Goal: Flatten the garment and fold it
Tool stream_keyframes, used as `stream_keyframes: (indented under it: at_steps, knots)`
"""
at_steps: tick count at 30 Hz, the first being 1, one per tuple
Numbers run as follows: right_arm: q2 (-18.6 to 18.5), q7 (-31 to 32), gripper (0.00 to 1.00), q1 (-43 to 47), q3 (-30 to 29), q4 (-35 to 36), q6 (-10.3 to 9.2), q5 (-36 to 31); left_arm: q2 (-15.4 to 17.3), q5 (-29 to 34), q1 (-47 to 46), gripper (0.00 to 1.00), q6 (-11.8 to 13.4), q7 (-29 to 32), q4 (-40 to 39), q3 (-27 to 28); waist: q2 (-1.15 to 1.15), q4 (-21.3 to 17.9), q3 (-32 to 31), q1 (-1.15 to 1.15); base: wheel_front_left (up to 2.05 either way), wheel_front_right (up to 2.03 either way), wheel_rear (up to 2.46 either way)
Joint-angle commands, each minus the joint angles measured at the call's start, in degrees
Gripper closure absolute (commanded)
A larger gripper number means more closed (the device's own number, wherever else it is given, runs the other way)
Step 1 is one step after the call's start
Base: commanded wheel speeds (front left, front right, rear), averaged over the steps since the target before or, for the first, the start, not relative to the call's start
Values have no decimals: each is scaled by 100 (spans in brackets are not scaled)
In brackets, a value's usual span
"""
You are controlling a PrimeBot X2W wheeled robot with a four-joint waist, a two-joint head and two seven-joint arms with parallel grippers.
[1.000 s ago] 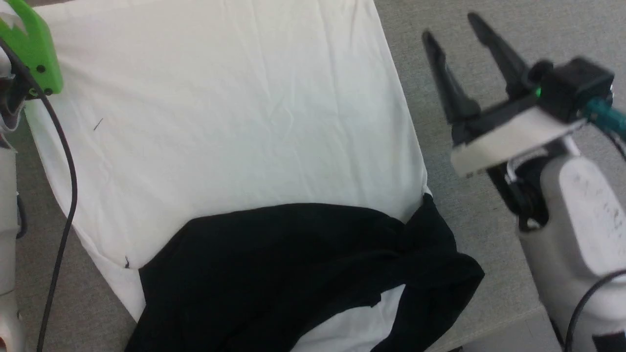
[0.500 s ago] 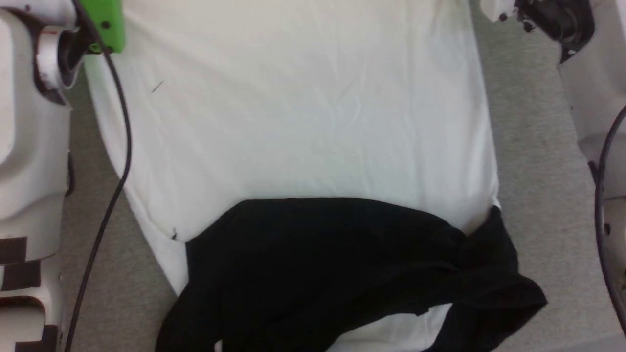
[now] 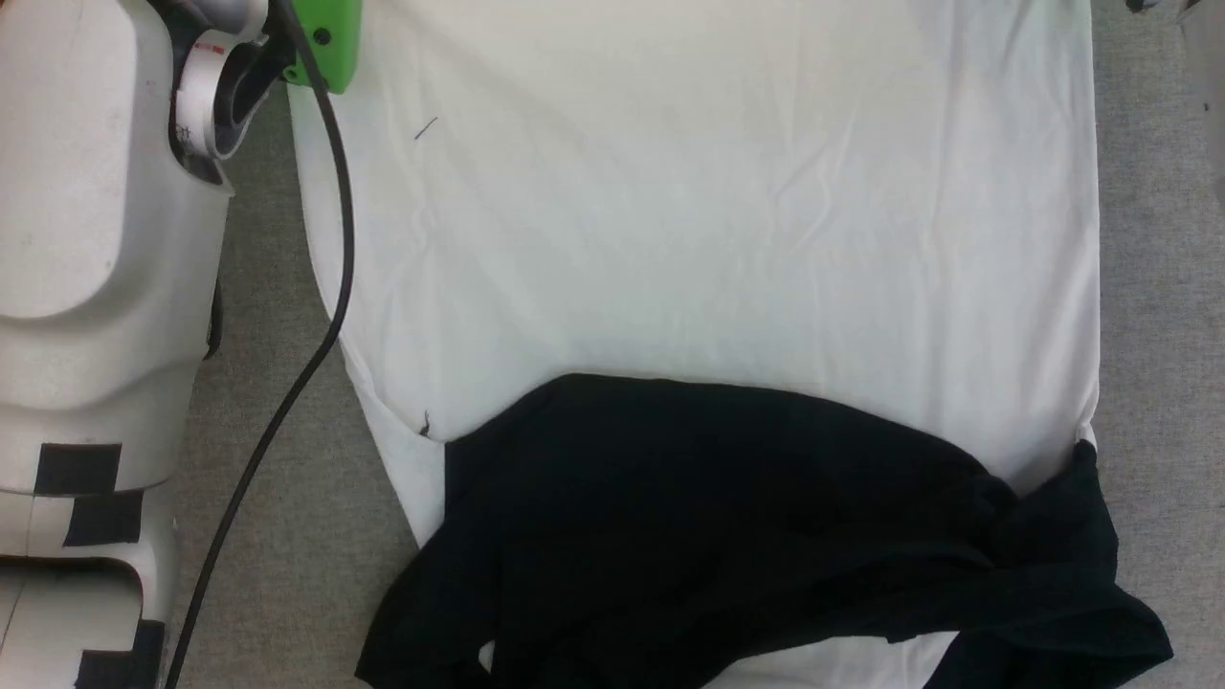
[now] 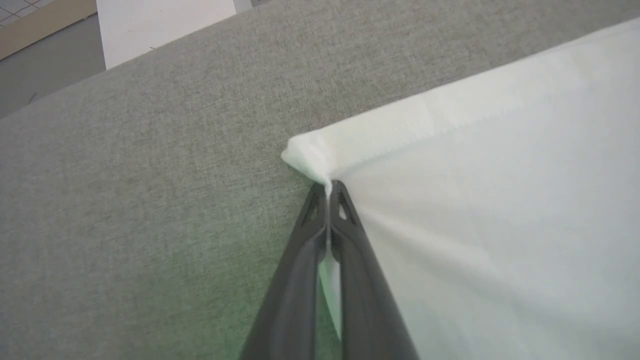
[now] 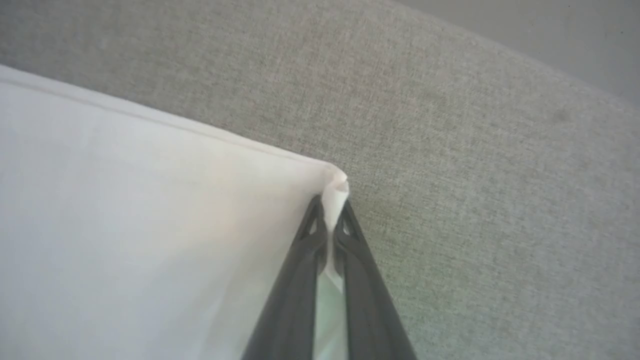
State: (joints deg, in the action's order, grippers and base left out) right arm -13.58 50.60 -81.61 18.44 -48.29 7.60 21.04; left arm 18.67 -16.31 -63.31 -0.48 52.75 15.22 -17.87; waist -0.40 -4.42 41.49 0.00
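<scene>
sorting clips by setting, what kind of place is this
Probably an indoor lab or workshop bench for cloth handling: a surface covered in grey woven fabric, the garment spread on it, and seemingly tiled floor past its edge.

Right gripper [image 5: 330, 204], earlier open, now pinches garment [image 5: 150, 225].

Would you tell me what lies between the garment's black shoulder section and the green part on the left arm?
The garment's white body, spread nearly flat with faint creases, seen in the head view.

White-bodied garment [image 3: 718, 239], flat (black sleeves crumpled nearside)
</scene>
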Motion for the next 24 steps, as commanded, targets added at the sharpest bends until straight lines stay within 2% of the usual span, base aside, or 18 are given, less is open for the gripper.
stream_keyframes:
  at_steps: [1,8,14,24]
  knots:
    - [-55,40,100,173,25,-66,-11,-56,64,-17,122,100,-24,39,185,-36,40,-8,13,0,0,0,0]
    - [-173,-692,100,264,-133,361,-11,-296,165,138,-43,100,-54,-640,173,-48,40,-81,32,0,0,0,0]
    - [-262,-1782,100,116,-375,522,-11,-744,205,352,-389,100,-3,-1623,362,-18,40,-171,43,0,0,0,0]
    - [-171,-3168,100,28,-498,421,-11,-1141,160,697,-818,100,290,-3462,761,22,40,-263,-91,0,0,0,0]
